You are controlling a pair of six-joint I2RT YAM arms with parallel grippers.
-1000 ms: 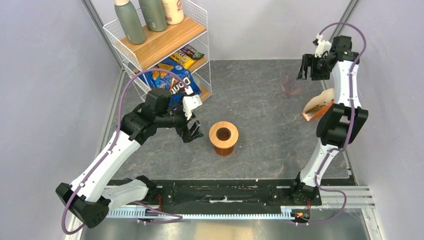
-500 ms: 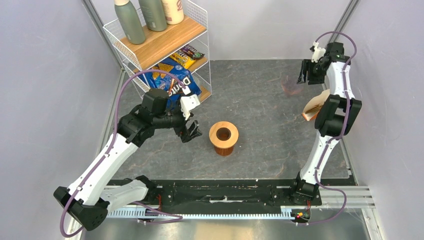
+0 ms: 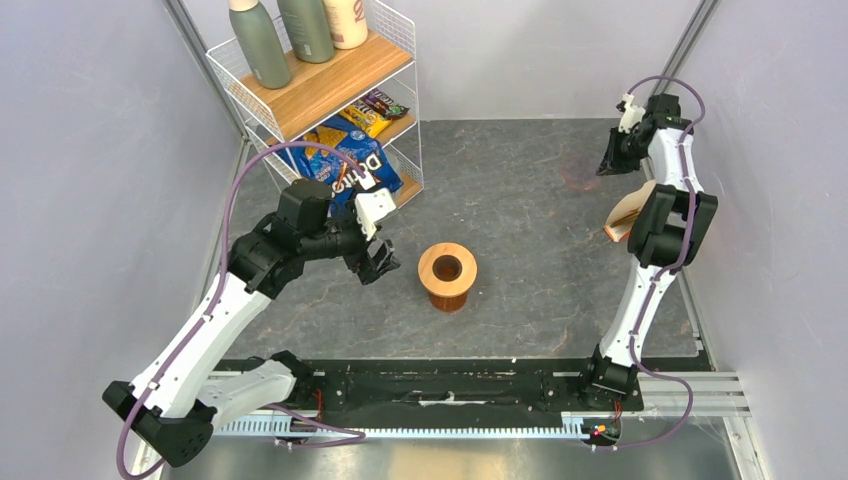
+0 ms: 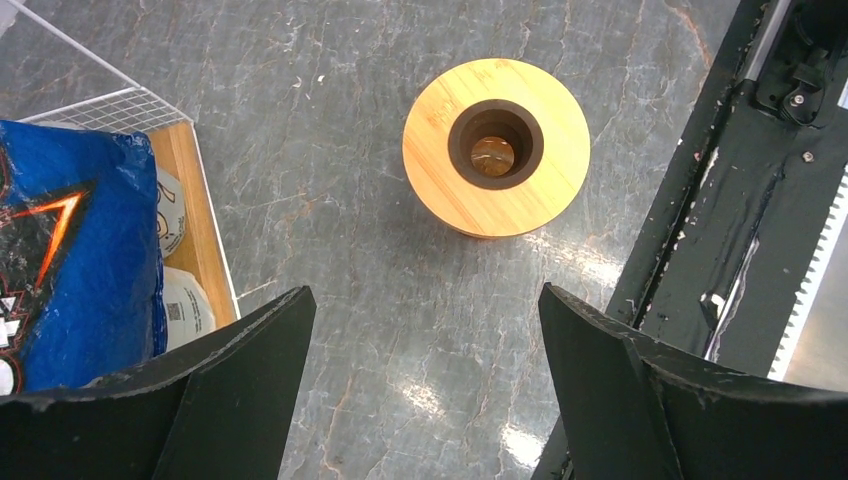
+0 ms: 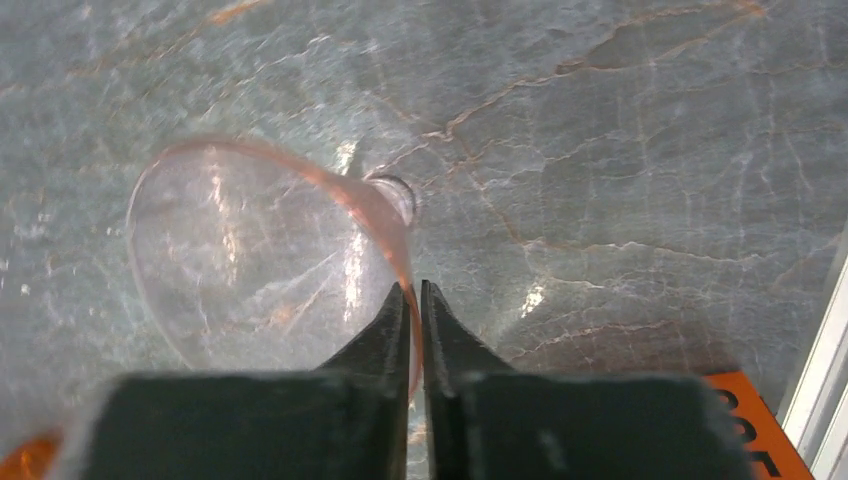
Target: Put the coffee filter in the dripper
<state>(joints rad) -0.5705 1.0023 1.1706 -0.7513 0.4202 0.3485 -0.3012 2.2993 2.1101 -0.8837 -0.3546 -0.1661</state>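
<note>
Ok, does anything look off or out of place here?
The dripper looks tipped onto its side at the far right of the table. Its thin rim is pinched in the right tool, and it is well apart from the wooden ring at mid-table. Nothing looks spilled or broken.

Grey marbled tabletop [image 3: 520, 200], pale lilac walls [image 3: 100, 150], white wire rack [image 3: 404, 40] at far left, wooden shelves [image 3: 330, 80], bottles [image 3: 258, 45], snack bags [image 3: 322, 155]

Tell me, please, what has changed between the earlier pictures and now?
The right gripper came down to the dripper and now pinches its rim. The left gripper, open, barely moved. The wooden ring and filter pack stayed put.
</note>
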